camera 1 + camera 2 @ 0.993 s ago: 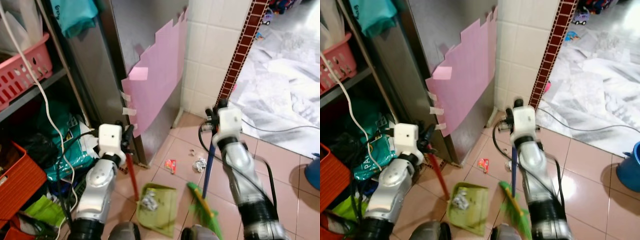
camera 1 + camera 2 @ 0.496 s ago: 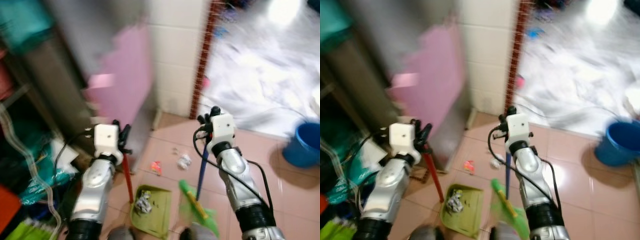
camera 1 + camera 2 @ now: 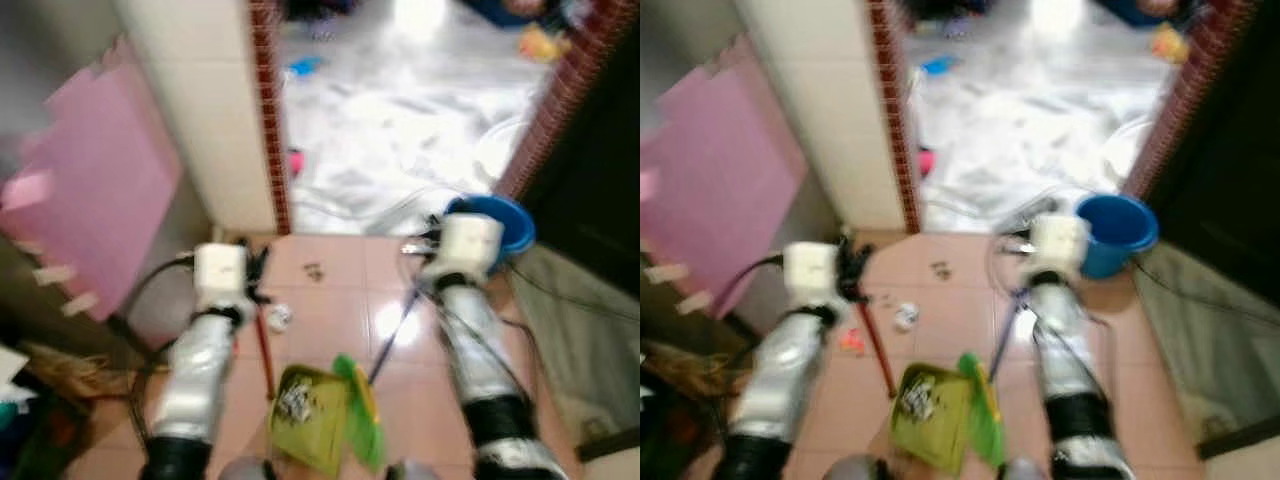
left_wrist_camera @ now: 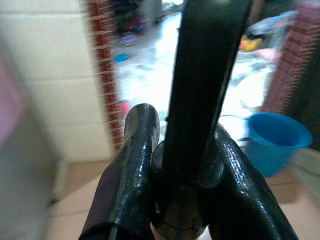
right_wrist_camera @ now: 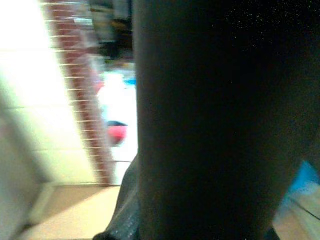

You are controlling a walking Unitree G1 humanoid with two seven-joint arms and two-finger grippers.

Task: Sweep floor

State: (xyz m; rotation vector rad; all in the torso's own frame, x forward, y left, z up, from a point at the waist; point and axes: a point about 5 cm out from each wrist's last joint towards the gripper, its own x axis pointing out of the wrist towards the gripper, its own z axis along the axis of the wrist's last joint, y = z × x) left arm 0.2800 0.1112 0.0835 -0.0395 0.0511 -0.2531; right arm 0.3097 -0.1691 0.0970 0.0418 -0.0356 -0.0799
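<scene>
Over the tiled floor, your left gripper is clamped on the red dustpan handle; the right gripper grips the broom (view blurred), dustpan low between them.

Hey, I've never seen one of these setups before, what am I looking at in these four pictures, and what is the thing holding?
This is a walking humanoid robot with two silver arms, doing a sweeping job. The two wide pictures come from a pair of cameras on its head, looking down at the pink tiled floor; they are blurred. The other two come from cameras on its wrists, looking along the black fingers.

The left gripper is shut on the red handle of a green dustpan, which already holds some crumpled rubbish. In the left wrist view its fingers clamp a dark rod. The right gripper holds the blue handle of a green broom.

On the floor lie a crumpled white scrap and a red scrap. A blue bucket stands by the doorway.
</scene>
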